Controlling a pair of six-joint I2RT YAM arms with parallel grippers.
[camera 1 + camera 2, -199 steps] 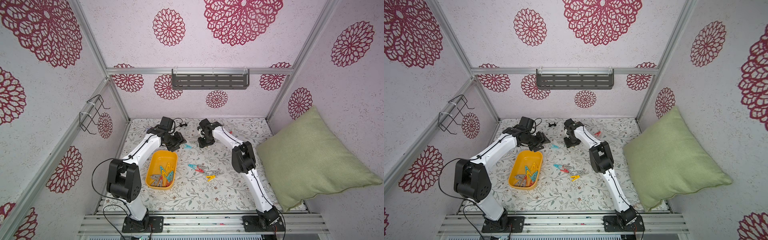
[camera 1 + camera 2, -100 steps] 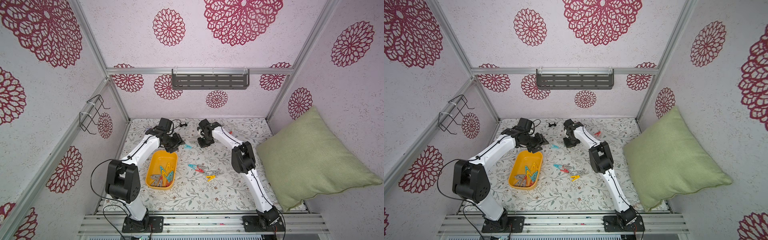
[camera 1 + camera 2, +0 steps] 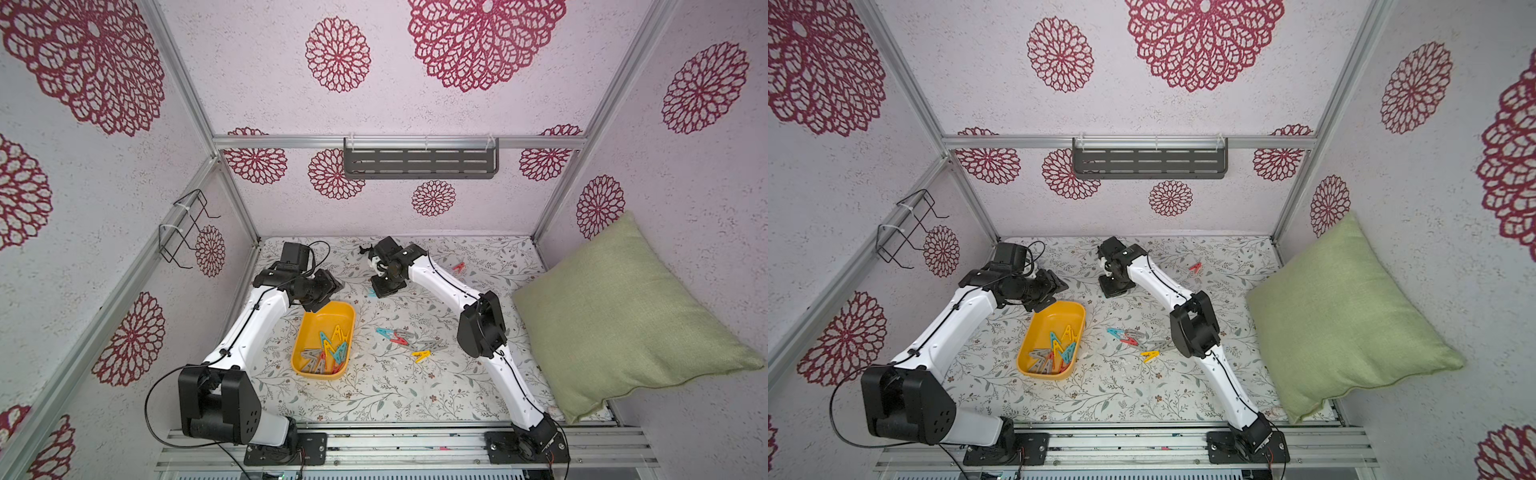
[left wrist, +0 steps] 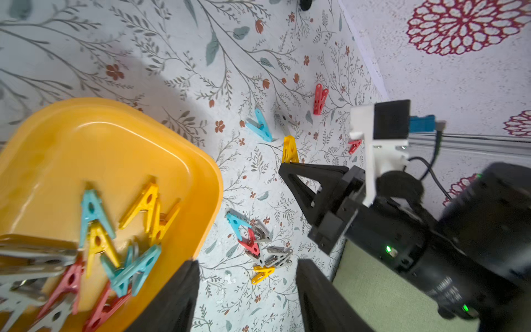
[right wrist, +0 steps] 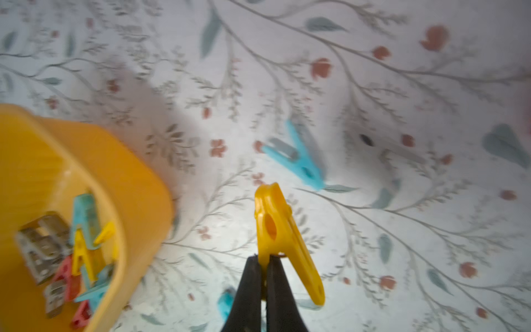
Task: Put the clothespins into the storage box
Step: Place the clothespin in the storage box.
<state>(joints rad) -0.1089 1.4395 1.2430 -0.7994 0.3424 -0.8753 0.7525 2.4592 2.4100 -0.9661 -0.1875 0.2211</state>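
The yellow-orange storage box (image 3: 328, 313) (image 3: 1054, 320) lies left of centre and holds several clothespins (image 3: 328, 351) (image 4: 97, 230). My right gripper (image 5: 263, 258) is shut on one leg of a yellow clothespin (image 5: 275, 230), just above the mat beyond the box's far end (image 3: 384, 286). A teal clothespin (image 5: 298, 161) lies just past it. My left gripper (image 4: 247, 273) hovers open and empty by the box's far corner (image 3: 322, 293). More clothespins lie in a loose cluster (image 3: 401, 338) (image 4: 255, 244) right of the box. A red one (image 3: 458, 267) lies near the back.
A large green pillow (image 3: 623, 316) leans against the right wall. A grey slotted shelf (image 3: 419, 158) hangs on the back wall and a wire rack (image 3: 183, 228) on the left wall. A small black object (image 3: 365, 249) lies at the back, behind the right gripper.
My right gripper has shut on the yellow clothespin. My left gripper has drifted a little to the left, still open.
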